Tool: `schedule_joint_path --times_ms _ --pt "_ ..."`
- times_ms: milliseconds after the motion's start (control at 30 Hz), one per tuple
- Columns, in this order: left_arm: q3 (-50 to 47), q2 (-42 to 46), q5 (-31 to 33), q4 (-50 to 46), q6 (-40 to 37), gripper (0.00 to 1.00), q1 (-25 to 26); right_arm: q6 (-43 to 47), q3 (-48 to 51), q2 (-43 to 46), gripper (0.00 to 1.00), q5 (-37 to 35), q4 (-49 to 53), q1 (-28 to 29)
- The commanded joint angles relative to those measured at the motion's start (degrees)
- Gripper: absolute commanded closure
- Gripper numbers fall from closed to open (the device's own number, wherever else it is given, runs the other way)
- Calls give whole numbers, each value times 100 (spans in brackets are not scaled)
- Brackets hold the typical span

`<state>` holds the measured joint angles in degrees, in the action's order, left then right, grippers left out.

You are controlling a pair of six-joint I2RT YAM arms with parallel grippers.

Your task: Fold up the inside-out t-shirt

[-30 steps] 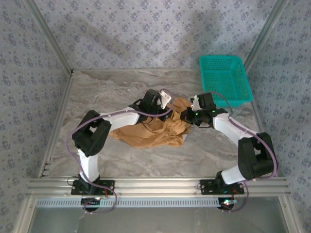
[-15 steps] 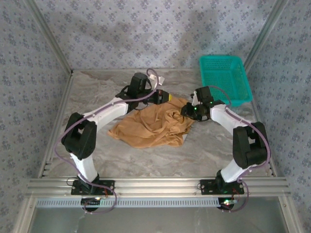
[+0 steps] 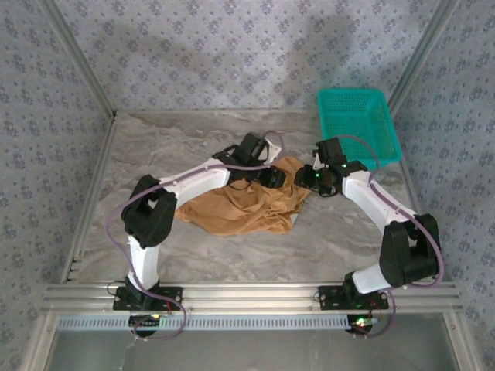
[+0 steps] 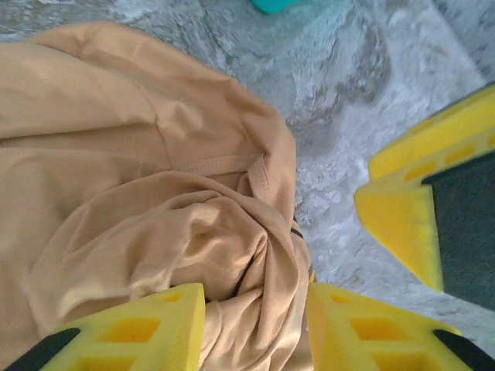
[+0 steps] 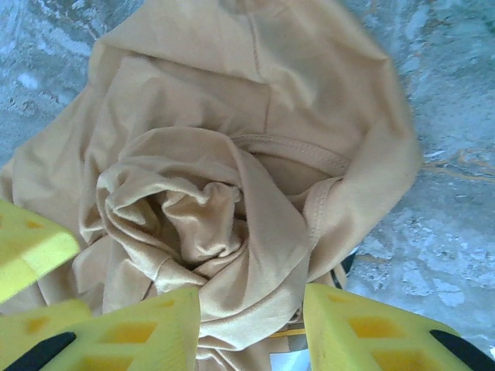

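The inside-out t-shirt (image 3: 240, 205) lies crumpled on the marble table, a caramel heap with its bunched neck end at the right. My left gripper (image 3: 272, 176) hangs low over that end, open, its yellow fingers (image 4: 155, 332) straddling a twisted fold of the t-shirt (image 4: 155, 178). Right beside it, my right gripper (image 3: 308, 179) is open too. Its fingers (image 5: 371, 332) stand either side of a swirl of the t-shirt (image 5: 232, 154) near the collar seam. A white tag peeks out under the cloth between the right fingers. Neither pair of jaws presses the cloth.
A teal mesh basket (image 3: 357, 124) stands at the back right of the table, close behind the right arm. Bare marble (image 3: 155, 147) lies left of and behind the shirt. The two grippers nearly touch; the right gripper's yellow finger (image 4: 418, 209) shows in the left wrist view.
The left arm swung out toward the back, then came down again at the shirt's right end. Both grippers went from shut to open. The shirt's right end lies a little more spread.
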<state>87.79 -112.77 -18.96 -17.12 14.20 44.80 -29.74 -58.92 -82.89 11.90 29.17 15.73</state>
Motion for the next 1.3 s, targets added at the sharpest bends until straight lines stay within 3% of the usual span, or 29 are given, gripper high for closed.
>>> schedule_joint_path --times_ms 0,233,533,567,667,800,967,1133,1267 --pt "322 -300 776 -629 -614 60 35 -77 60 159 60 -39 212 -47" --pt "614 -594 1522 -809 -814 60 144 -45 38 246 60 74 267 -77" --pt "775 -773 1973 -720 -782 61 180 -82 42 244 60 272 195 -78" --pt "781 -778 1996 -701 -790 62 182 -84 47 240 60 286 188 -78" --pt "842 -855 1944 -673 -788 78 180 -87 62 239 61 312 164 -69" --pt "995 -939 1728 -771 -744 100 184 -183 104 241 62 392 113 15" --pt "1356 -799 1379 -1201 -591 100 164 -470 326 134 63 593 -368 294" --pt "1743 -345 200 -1446 16 100 -71 -829 506 -690 67 737 -1137 483" --pt "1573 118 -790 -987 857 100 -401 -1010 543 -1396 82 660 -1455 510"
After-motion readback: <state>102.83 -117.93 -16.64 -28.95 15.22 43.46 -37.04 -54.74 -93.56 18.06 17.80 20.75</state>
